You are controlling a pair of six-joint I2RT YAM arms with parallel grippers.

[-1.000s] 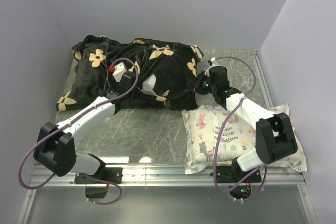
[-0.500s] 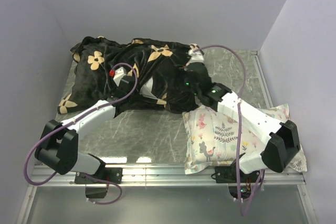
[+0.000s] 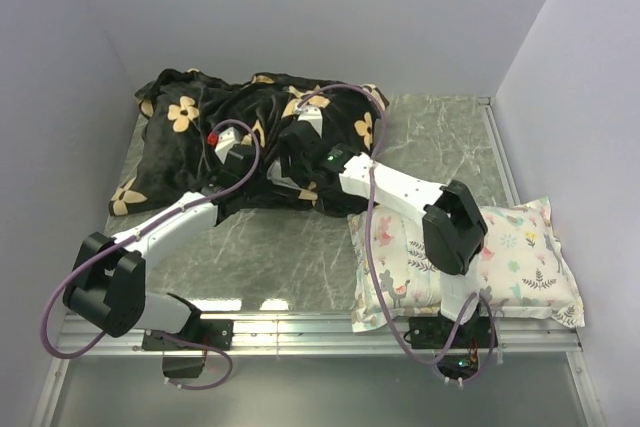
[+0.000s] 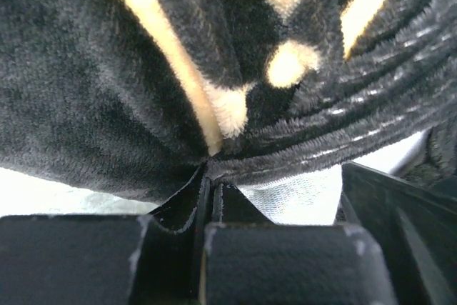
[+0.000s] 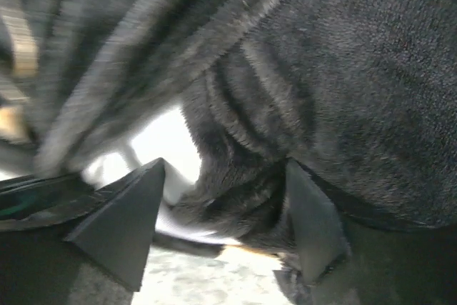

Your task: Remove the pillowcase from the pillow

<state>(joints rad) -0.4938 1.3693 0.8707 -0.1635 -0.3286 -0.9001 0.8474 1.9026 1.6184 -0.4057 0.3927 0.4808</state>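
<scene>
The black pillowcase [image 3: 200, 137] with tan flowers lies bunched over the pillow at the back left of the table. A patch of the white pillow [image 3: 284, 160] shows at its front opening. My left gripper [image 3: 238, 154] is at that opening, shut on a fold of the pillowcase [image 4: 128, 105], with white pillow fabric [image 4: 314, 194] just behind the pinch point [image 4: 211, 176]. My right gripper [image 3: 304, 133] reaches over the middle of the pillowcase. It is open [image 5: 221, 205], a hanging fold of black fabric [image 5: 250, 191] sits between its fingers, and white pillow [image 5: 168, 141] shows to the left.
A smaller white pillow with pastel floral print [image 3: 510, 262] lies at the front right, under my right arm's elbow [image 3: 455, 227]. Grey walls close in the back and both sides. The marble-patterned table [image 3: 290, 252] shows in front of the pillowcase.
My right arm has swung left from the pillowcase's right end to its middle, and its gripper has opened. The left gripper has held its pinch and barely moved.
</scene>
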